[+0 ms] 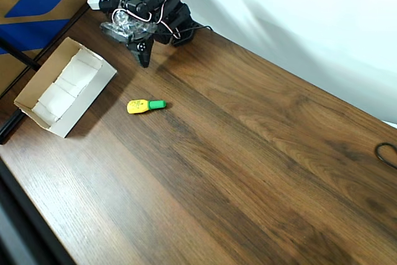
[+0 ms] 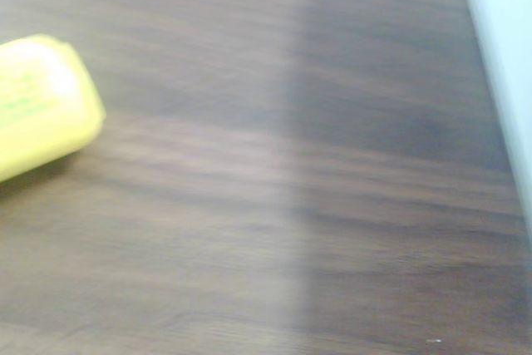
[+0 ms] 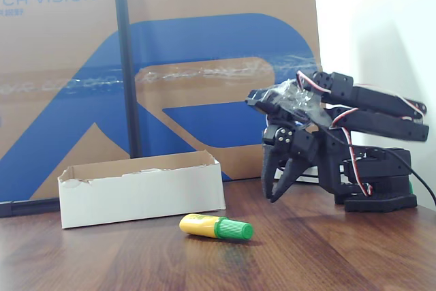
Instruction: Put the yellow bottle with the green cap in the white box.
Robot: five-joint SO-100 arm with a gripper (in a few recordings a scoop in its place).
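Evidently the reach is only beginning. The jaws [image 3: 279, 180] hang empty, tips pointed down and shut together, above the wooden counter [image 1: 260, 153] close to the arm's base. Below and out in front of them, the yellow bottle with the green cap [image 1: 146, 106] lies on its side, untouched; the wrist view catches its yellow end [image 2: 37, 101] at the left edge. Off to one side sits the white box [image 1: 62, 88]. Next, the jaws must open, travel forward, descend, straddle the bottle's body and close.

Glossy plastic bottle [image 3: 204, 225], wood-grain table [image 1: 260, 153]
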